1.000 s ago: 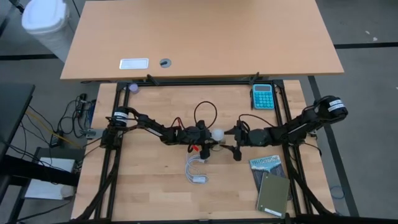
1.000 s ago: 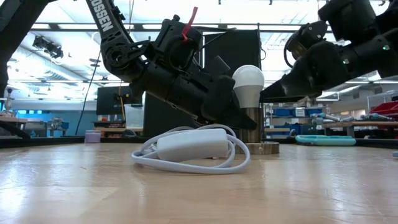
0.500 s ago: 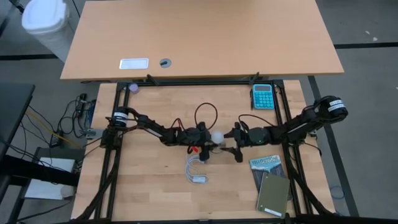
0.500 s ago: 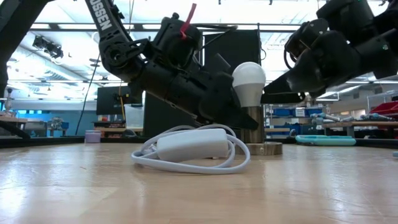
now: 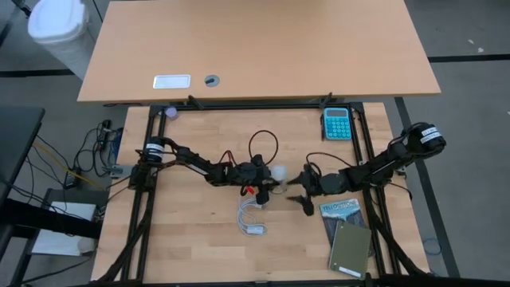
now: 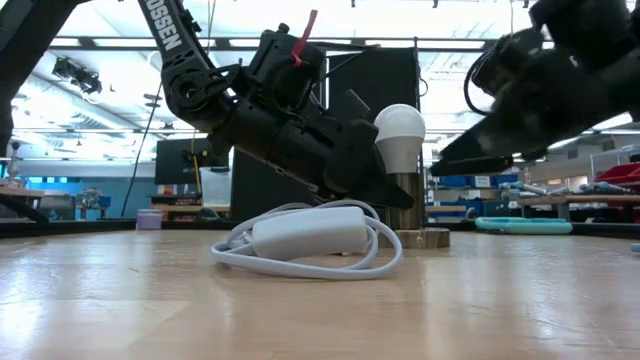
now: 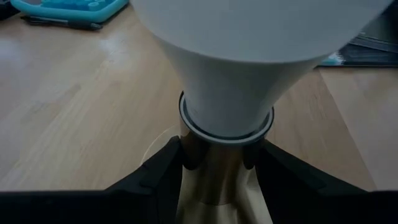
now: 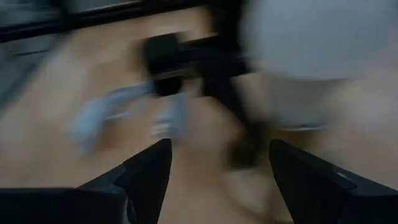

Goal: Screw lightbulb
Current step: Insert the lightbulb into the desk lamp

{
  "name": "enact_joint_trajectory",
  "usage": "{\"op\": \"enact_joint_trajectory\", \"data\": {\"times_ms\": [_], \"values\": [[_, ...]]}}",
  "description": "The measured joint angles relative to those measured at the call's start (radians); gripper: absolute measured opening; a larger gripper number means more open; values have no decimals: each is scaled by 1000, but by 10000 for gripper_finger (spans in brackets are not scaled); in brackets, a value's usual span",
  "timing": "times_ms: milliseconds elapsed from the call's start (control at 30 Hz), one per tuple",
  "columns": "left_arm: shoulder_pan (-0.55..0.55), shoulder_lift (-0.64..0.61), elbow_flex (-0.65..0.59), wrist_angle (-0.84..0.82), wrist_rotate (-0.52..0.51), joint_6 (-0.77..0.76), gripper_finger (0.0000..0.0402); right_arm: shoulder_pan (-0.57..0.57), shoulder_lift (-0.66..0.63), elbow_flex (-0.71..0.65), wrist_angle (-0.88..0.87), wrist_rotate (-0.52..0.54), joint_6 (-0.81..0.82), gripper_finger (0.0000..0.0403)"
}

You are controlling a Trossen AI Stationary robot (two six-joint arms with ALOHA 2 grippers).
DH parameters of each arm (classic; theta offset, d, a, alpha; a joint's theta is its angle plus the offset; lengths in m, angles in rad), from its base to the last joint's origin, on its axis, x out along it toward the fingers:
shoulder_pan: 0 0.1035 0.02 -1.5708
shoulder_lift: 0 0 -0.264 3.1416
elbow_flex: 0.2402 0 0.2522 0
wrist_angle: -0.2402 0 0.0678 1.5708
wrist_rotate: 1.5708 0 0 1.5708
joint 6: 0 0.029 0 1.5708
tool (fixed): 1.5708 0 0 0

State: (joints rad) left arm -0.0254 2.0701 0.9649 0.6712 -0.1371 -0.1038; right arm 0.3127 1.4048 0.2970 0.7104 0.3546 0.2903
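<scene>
The bulb (image 6: 399,127) is seen upright near the middle of the counter (image 5: 199,239), its white globe above a metallic socket (image 6: 404,203) that stands on a round base (image 6: 422,238). In the left wrist view the bulb (image 7: 249,56) fills the upper part of the picture, its neck seated in the socket (image 7: 217,168).

The left end effector (image 5: 269,180) is closed on the socket just below the bulb, one dark finger (image 7: 155,177) pressed against each side of it. The left arm reaches in low from the left side of the counter.

The right end effector (image 5: 301,191) is held just beside the bulb, on its right, apart from it. Its fingers (image 8: 146,174) are spread wide and nothing is held between them.

A coiled white cord (image 6: 310,240) with an inline switch lies on the counter in front of the socket. A blue calculator (image 5: 336,124) lies at the far right edge, and a book (image 5: 347,239) at the near right.
</scene>
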Motion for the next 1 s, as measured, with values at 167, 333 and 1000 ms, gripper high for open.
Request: {"op": "enact_joint_trajectory", "data": {"times_ms": [167,333,1000], "values": [[0,0,0,-1,2,-1,188,-48,0,0,32,61,-64,270],[0,0,0,0,2,0,188,-102,0,0,51,-8,-93,270],[-1,0,0,0,5,0,188,-314,0,0,74,-329,-249,271]]}}
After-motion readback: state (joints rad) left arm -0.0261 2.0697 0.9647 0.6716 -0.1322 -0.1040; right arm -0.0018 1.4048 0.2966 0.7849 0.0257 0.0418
